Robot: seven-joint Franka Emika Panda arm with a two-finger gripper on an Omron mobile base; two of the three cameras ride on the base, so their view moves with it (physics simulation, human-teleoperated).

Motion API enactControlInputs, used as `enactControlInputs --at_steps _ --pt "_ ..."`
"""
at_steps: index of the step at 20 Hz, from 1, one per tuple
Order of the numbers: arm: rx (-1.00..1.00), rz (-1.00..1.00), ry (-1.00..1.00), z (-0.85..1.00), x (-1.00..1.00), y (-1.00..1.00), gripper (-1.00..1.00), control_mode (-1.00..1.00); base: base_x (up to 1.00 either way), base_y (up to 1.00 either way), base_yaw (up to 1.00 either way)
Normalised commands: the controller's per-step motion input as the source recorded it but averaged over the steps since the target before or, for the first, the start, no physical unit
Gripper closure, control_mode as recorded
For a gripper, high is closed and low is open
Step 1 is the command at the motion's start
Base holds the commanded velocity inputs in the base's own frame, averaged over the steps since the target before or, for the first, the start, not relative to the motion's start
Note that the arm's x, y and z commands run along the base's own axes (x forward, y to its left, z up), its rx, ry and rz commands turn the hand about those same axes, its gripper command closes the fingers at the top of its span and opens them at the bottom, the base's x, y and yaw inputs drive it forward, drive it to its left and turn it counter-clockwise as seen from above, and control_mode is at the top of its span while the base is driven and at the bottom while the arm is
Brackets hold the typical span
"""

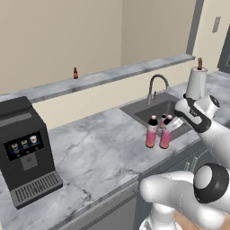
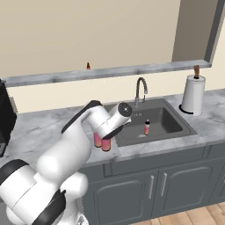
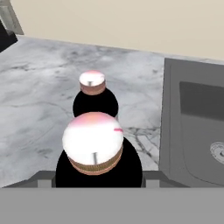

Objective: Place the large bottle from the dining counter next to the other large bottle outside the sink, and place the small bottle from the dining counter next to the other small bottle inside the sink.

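Observation:
Two large pink bottles with dark shoulders stand side by side on the marble counter, just left of the sink (image 1: 143, 109). My gripper (image 1: 173, 124) is shut on the nearer large bottle (image 3: 92, 141), a finger on each side of its body. The other large bottle (image 3: 92, 82) stands just beyond it. A small pale bottle (image 2: 146, 127) stands inside the sink basin. The small brown bottle (image 1: 75, 72) stands far back on the dining counter (image 1: 130, 71).
A black coffee machine (image 1: 24, 148) sits at the counter's left end. A paper towel roll (image 2: 193, 94) stands right of the sink, and a curved faucet (image 2: 140, 90) rises behind the basin. Bare marble lies between the machine and the bottles.

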Motion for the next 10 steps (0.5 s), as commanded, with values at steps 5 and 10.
enactControlInputs --at_steps 5,10 --pt "0.0 0.04 -0.01 -0.04 0.03 0.0 1.0 -1.0 0.0 0.0 0.0" --pt "0.0 0.04 -0.02 -0.07 0.06 0.0 1.0 -1.0 0.0 0.0 0.0"
